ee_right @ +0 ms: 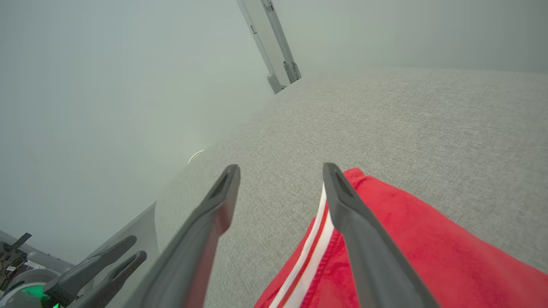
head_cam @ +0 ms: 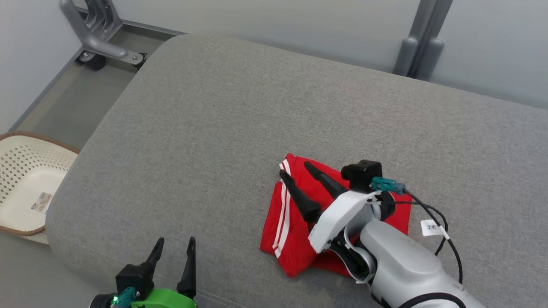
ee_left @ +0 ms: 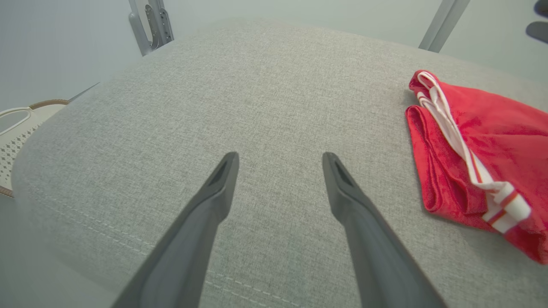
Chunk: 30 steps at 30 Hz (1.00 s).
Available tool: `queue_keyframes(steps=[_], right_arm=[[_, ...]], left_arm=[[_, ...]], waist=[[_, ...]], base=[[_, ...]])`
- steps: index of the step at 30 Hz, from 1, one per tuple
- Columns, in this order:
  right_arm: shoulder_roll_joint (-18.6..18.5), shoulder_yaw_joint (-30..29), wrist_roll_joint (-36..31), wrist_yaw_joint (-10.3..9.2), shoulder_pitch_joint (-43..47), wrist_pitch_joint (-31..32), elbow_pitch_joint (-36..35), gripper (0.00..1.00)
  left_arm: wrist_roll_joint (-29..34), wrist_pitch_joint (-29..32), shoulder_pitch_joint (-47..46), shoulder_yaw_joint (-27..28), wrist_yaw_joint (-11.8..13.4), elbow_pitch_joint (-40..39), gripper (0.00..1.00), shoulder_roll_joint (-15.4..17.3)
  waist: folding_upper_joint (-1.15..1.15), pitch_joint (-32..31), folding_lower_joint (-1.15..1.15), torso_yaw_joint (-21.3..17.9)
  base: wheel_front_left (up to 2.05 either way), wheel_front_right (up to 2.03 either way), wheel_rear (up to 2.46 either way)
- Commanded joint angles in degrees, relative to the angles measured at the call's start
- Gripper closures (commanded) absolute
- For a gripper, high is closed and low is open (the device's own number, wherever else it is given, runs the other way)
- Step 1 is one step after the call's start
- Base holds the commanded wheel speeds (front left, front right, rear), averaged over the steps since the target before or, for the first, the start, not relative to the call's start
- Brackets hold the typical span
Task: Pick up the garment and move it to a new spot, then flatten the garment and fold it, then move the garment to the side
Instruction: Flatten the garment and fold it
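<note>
At the far left, a pale perforated basket (head_cam: 25,188) is sitting on the floor beside the grey cushion (head_cam: 214,128), holding nothing but a small printed label (head_cam: 41,202) on its bottom. Next along, the left gripper (head_cam: 176,240) is hovering over the cushion's near edge with its fingers spread wide and nothing between them, well apart from the garment. The red garment (head_cam: 291,244) is lying folded on the cushion's near right part. Its white-striped edge is facing left and running from near to far, leaning slightly right. The arm is covering its right part, but its long axis is probably across, from that edge to the right. The right gripper (head_cam: 295,168) is pointing away over the garment's far left corner, fingers apart. One finger is lying over the stripes and the other over the plain red cloth.
</note>
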Motion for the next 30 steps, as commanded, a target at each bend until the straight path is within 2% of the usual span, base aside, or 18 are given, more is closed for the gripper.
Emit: queue_keyframes(steps=[1, 6, 11, 16, 22, 30], right_arm=[[-0.6, -2.6, -1.1, -0.02, 1.1, -0.2, -1.6, 0.00], [-2.5, -14.7, -6.8, -0.02, 6.3, -0.2, -5.7, 0.00], [-4.4, -26.7, -15.9, -0.02, 12.7, -0.2, -8.1, 0.00], [-3.6, -35.8, -22.6, -0.02, 18.6, -0.2, -10.6, 0.00], [-2.1, -42.5, -28.8, -0.02, 23.0, -0.2, -14.3, 0.00], [-0.8, -44.5, -32.1, -0.02, 25.5, -0.2, -17.2, 0.00]], left_arm=[[0.7, 0.0, 0.4, 0.6, 0.3, -0.7, 0.00, 0.1], [1.7, 0.0, 0.8, 2.2, 0.2, -2.0, 0.00, 0.1], [2.8, 0.0, 0.9, 3.6, 0.1, -2.7, 0.00, 0.1], [3.6, 0.0, 1.2, 5.1, 0.5, -3.2, 0.00, 0.1], [4.9, 0.0, 0.9, 7.4, 1.0, -3.8, 0.00, 0.1], [6.2, 0.0, 1.7, 9.6, 1.2, -4.3, 0.00, 0.1]], waist=[[0.00, -0.9, 0.00, -2.3], [0.00, -2.5, 0.00, -7.1], [0.00, -3.8, 0.00, -12.1], [0.00, -4.4, 0.00, -16.8], [0.00, -4.6, 0.00, -20.8], [0.00, -5.1, 0.00, -23.0]], base=[[0.00, 0.00, 0.00], [0.00, 0.00, 0.00], [0.00, 0.00, 0.00], [0.00, 0.00, 0.00], [0.00, 0.00, 0.00], [0.00, 0.00, 0.00]])
